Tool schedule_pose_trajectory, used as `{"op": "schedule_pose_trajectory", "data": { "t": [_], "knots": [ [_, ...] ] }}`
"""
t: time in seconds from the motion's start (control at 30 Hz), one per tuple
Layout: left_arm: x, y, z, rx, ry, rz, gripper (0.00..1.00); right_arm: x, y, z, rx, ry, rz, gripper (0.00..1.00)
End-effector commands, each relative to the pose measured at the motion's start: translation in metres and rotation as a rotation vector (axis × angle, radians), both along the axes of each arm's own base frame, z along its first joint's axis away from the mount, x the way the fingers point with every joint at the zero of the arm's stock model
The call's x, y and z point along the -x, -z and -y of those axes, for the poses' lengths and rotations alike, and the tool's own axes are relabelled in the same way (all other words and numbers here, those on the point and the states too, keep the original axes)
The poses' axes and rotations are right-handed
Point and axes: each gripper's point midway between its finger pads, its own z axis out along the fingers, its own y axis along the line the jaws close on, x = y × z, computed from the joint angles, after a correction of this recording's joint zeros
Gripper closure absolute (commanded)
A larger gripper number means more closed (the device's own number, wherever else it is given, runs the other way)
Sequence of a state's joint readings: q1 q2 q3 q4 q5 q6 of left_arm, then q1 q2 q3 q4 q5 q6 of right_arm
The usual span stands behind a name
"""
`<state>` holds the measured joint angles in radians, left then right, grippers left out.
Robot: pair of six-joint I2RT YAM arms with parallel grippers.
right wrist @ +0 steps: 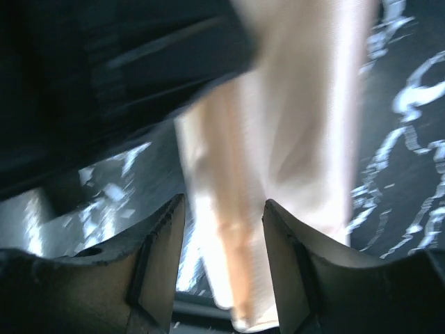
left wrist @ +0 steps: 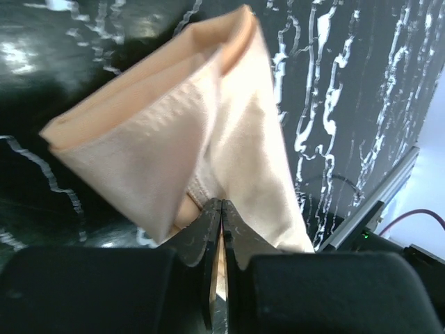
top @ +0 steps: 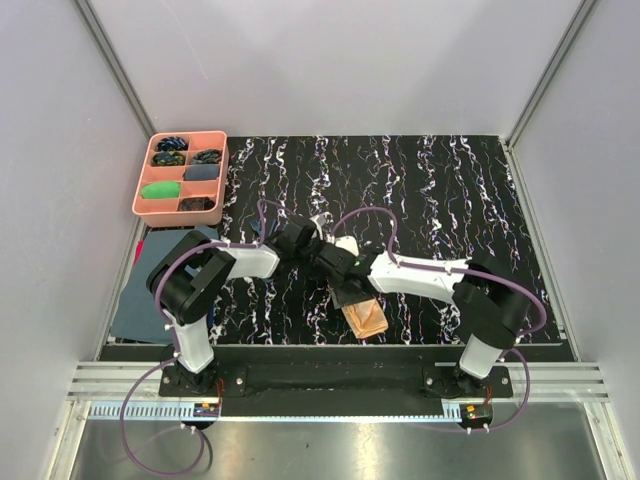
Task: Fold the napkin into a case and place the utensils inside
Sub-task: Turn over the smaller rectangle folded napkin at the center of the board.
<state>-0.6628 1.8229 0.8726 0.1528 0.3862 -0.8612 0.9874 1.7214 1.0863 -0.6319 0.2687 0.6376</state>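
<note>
Two arms meet over the near middle of the black marbled table (top: 450,190).

Top view: the left gripper (top: 318,252) and the right gripper (top: 348,290) stand close together. The folded peach napkin (top: 366,320) shows just below them, near the table's front edge, with its upper end hidden under the right gripper. A pink compartment tray (top: 190,136) sits at the far left corner. A dark blue-grey cloth (top: 140,300) lies along the left edge beside the left arm.

Left wrist view: the left gripper (left wrist: 220,205) has its fingers (left wrist: 240,236) pressed together on a layer of the napkin (left wrist: 160,146), and a thin sliver of fabric shows in the slit between them. The napkin is folded in layers and widens away from the grip.

Right wrist view: the right gripper (right wrist: 224,209) has its fingers (right wrist: 160,257) apart with a clear gap between them. The napkin (right wrist: 292,125) runs as a long band across that gap, beyond the tips. This view is blurred, so it cannot be told whether either finger touches the fabric.
</note>
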Motion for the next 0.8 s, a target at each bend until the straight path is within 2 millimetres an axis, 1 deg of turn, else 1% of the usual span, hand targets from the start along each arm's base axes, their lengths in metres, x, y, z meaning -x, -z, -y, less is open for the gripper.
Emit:
{"op": "schedule_pose_trajectory", "data": {
  "t": [0.0, 0.07, 0.13, 0.23, 0.27, 0.37, 0.57, 0.7, 0.77],
  "knots": [
    [0.006, -0.002, 0.01, 0.027, 0.021, 0.025, 0.92, 0.015, -0.034, -0.031, -0.162, -0.108, 0.027, 0.43],
    [0.004, -0.003, 0.007, 0.008, 0.025, 0.051, 0.92, 0.015, -0.043, -0.029, -0.179, -0.118, 0.051, 0.42],
    [0.004, -0.002, 0.004, -0.006, 0.023, 0.05, 0.93, 0.016, -0.044, -0.028, -0.185, -0.13, 0.058, 0.41],
    [0.004, -0.003, 0.005, 0.001, 0.022, 0.047, 0.93, 0.018, -0.032, -0.024, -0.149, -0.152, 0.034, 0.4],
    [0.004, -0.004, 0.006, 0.003, 0.022, 0.049, 0.93, 0.018, -0.024, -0.022, -0.122, -0.161, 0.026, 0.4],
    [0.003, -0.005, 0.006, -0.004, 0.022, 0.051, 0.93, 0.018, -0.013, -0.015, -0.072, -0.166, 0.022, 0.4],
    [0.002, -0.005, 0.006, -0.005, 0.018, 0.043, 0.93, 0.014, 0.002, -0.006, -0.011, -0.166, 0.03, 0.41],
    [0.002, -0.004, 0.005, -0.005, 0.016, 0.041, 0.93, 0.016, 0.011, -0.005, 0.007, -0.171, 0.012, 0.41],
    [0.002, -0.004, 0.005, 0.0, 0.012, 0.036, 0.93, 0.017, 0.02, -0.004, 0.021, -0.168, -0.004, 0.43]
  ]
}}
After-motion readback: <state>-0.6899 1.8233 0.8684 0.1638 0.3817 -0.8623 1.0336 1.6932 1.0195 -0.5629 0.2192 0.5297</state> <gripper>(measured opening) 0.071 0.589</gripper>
